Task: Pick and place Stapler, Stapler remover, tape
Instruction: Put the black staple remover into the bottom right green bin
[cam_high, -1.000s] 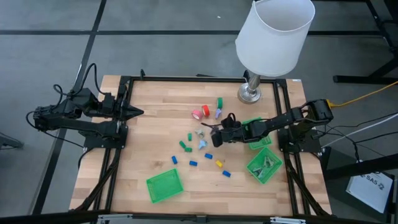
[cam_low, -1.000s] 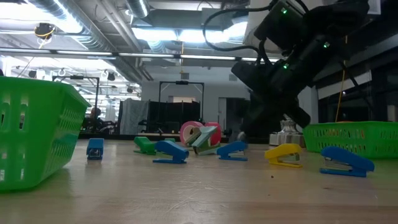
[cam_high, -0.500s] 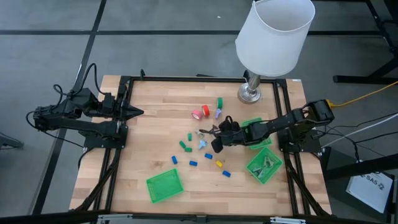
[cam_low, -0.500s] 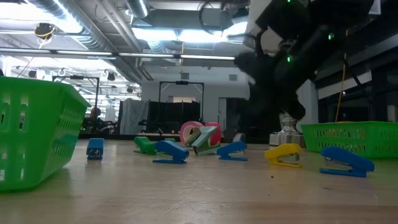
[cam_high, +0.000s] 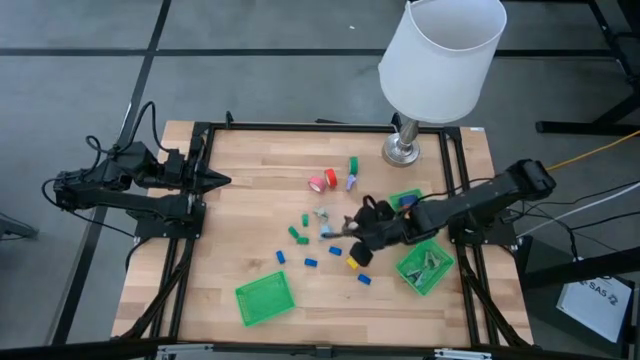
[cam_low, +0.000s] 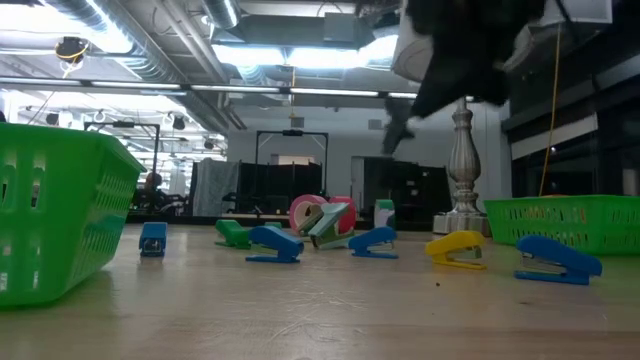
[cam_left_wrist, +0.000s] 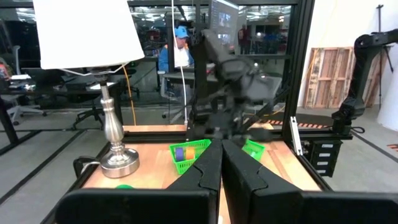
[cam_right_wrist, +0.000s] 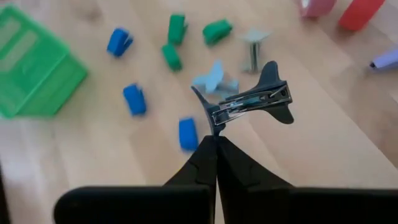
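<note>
My right gripper hangs over the table's middle, shut on a dark staple remover with a shiny metal inside. In the low view the remover shows as a dark shape high above the table. Below it lie small staplers: a yellow one, blue ones and green ones. A pink tape roll and a red tape roll lie farther back. My left gripper waits shut at the table's left edge. My right gripper pinches one end of the staple remover between its two fingertips. The fingers slant down from the table's right side. The remover sticks out beyond the fingertips, lifted clear of the table.
A green basket with grey pieces in it stands near the right edge, and another behind my right arm. An upright green basket stands at the near left. A lamp with a white shade stands at the far right.
My right gripper has risen from the table and drawn toward the near edge, rolling its wrist. The staple remover has come up with it, lifted clear of the table.
</note>
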